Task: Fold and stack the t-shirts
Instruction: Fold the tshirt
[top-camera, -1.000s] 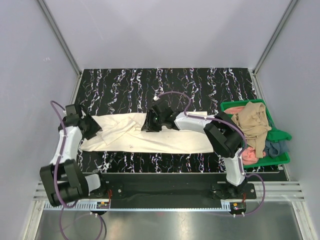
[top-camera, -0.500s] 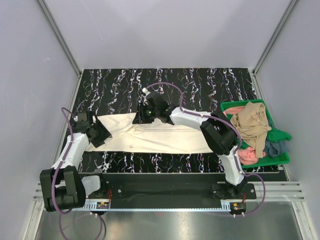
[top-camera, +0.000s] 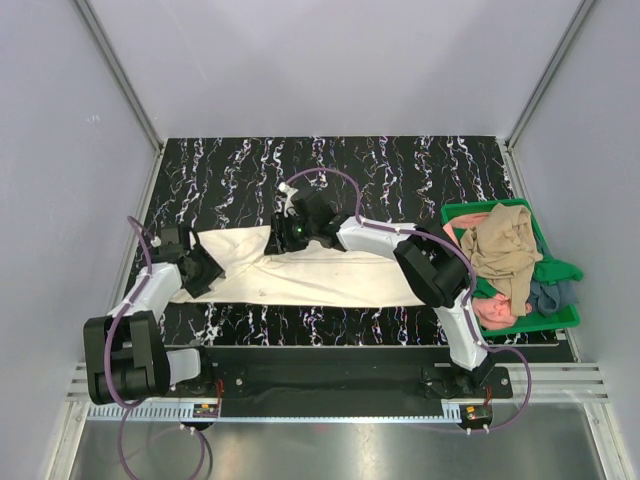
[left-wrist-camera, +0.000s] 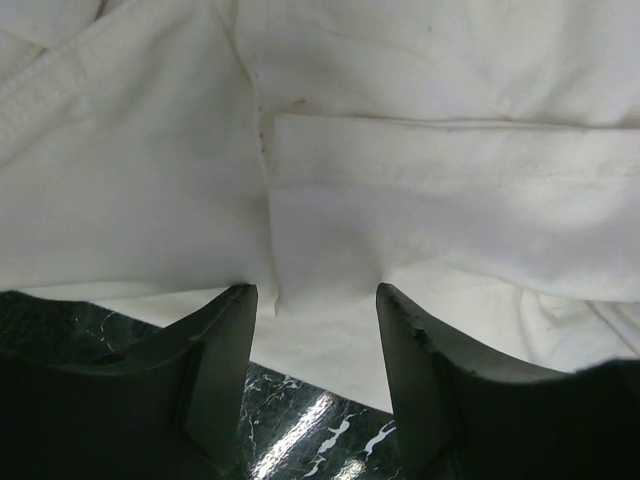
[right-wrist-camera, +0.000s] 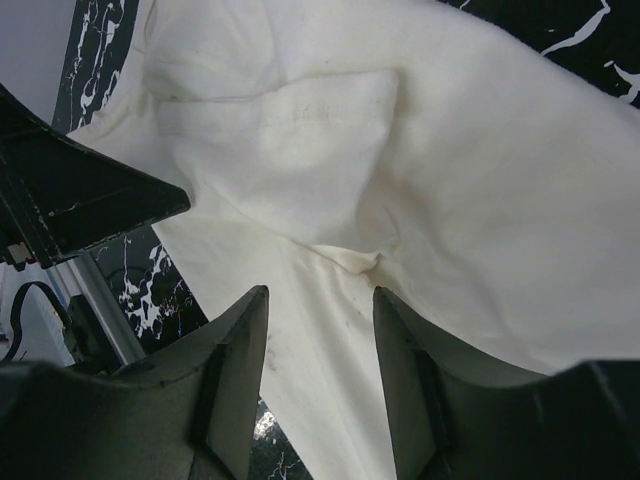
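A large cream t-shirt (top-camera: 330, 275) lies folded into a long strip across the black marbled table (top-camera: 400, 170). My left gripper (top-camera: 203, 268) is open at the strip's left end; in the left wrist view (left-wrist-camera: 315, 295) its fingers straddle the cloth's (left-wrist-camera: 400, 180) near edge without pinching it. My right gripper (top-camera: 290, 232) is open over the far edge, left of centre; in the right wrist view (right-wrist-camera: 320, 295) cloth (right-wrist-camera: 450, 180) lies under the open fingers. A tan shirt (top-camera: 505, 245), a salmon-pink one (top-camera: 497, 312) and a grey-blue one (top-camera: 550, 293) lie crumpled in the bin.
A green plastic bin (top-camera: 562, 318) stands at the table's right edge. Grey walls close in the left, back and right. The left arm's dark gripper (right-wrist-camera: 90, 200) shows at the left of the right wrist view.
The shirt's bunched left part now lies flatter. My right gripper moved left along the far edge. My left gripper moved nearer and slightly right.
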